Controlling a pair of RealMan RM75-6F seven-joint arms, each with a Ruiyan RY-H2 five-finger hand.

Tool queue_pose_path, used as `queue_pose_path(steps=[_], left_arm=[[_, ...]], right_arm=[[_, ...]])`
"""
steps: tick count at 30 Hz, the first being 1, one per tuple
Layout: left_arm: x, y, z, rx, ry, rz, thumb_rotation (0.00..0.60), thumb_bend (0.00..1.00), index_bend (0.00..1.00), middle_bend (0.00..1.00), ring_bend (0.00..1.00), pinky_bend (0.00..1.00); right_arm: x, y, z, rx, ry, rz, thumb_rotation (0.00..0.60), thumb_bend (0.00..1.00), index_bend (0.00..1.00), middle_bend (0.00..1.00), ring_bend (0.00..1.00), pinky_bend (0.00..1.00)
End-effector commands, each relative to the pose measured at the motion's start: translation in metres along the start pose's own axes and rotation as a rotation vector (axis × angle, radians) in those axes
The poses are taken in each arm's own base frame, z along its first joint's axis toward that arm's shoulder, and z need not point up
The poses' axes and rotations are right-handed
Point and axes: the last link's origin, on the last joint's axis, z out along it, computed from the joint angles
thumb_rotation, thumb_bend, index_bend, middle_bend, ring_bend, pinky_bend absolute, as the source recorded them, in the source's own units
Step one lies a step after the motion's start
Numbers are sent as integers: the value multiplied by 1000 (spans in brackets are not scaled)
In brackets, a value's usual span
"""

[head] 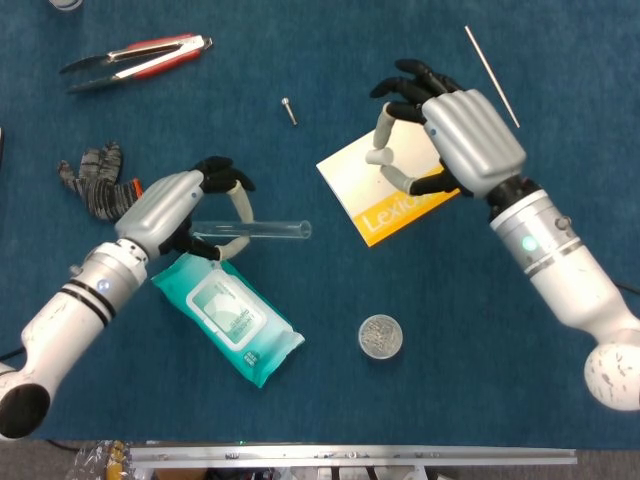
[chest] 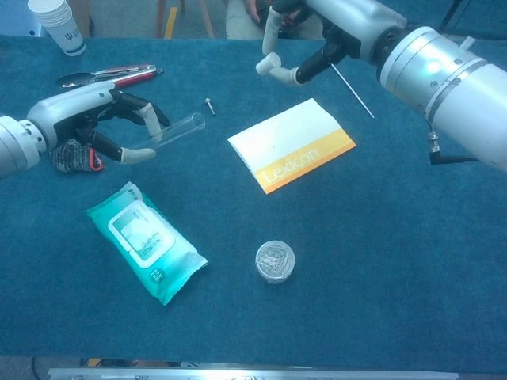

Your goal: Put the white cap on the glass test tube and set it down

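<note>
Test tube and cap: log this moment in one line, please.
left hand: holds test tube level | right hand: pinches white cap, lifted above Lexicon card | cap: not on tube
</note>
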Motion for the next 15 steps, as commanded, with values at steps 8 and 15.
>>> queue_pose_path(steps=[8, 15], left_arm=[[0, 11, 12, -7, -42, -80, 600, 296, 565, 269, 91, 140], [1, 13, 17, 0, -63, -115, 600, 296, 565, 268, 91, 140]], right_arm=[[5, -19, -1, 52, 13, 50, 600, 329, 631, 276, 89, 189], [4, -28, 0, 65, 10, 81, 600, 328, 631, 276, 89, 189]])
